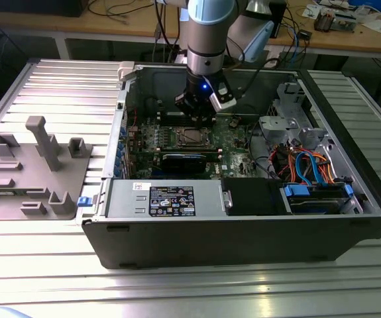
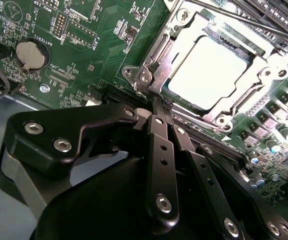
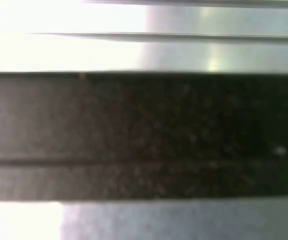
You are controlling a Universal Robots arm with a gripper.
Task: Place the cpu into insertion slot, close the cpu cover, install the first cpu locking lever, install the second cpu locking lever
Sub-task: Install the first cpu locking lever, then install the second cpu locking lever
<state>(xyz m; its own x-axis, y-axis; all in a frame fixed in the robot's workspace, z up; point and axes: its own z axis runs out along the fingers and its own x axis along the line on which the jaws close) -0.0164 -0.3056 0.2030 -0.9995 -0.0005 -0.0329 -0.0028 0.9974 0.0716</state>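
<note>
In the second wrist view the cpu point(image 2: 215, 70), a flat silvery square, lies in the insertion slot point(image 2: 149, 62) on the green board. The cpu cover point(image 2: 258, 82), a silvery frame, lies flat over its edges. A thin locking lever rod point(image 2: 224, 14) runs along the socket's far side. My black gripper point(image 2: 156, 100) is shut, its fingertips pressed together and touching the metal hook at the socket's corner. In the exterior view the gripper point(image 1: 197, 121) stands low over the socket point(image 1: 191, 137) inside the open computer case.
A coin battery point(image 2: 28, 52) and long black slots point(image 2: 279, 10) flank the socket. The case holds a power supply point(image 1: 167, 199) at the front and a drive bay with blue and orange cables point(image 1: 309, 165). A grey fixture point(image 1: 31, 165) lies on the exterior view's left.
</note>
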